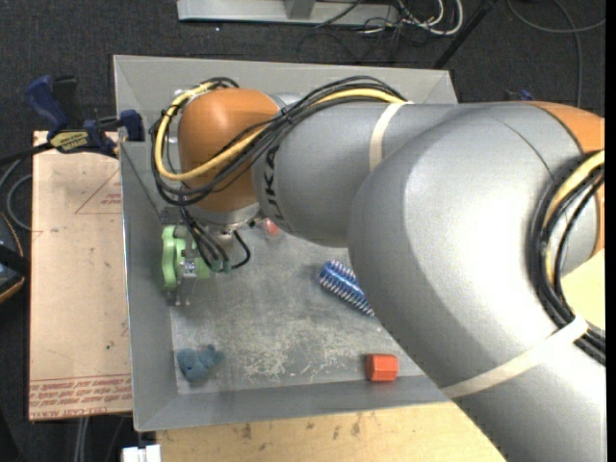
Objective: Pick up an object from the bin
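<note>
The gripper (189,273), its spread impossible to tell, is hanging just beside a rounded green piece (171,251) by the bin's (144,335) left wall. The piece is likely light, stiff plastic, best pinched across.

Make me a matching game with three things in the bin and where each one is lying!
Things:
1. striped blue-and-white piece
2. orange block
3. blue-grey lump

Places in the bin, as the camera sees it:
A. bottom-left corner
B. about the middle of the floor
C. by the bottom edge, toward the right

Pairs: 1-B, 2-C, 3-A.
</note>
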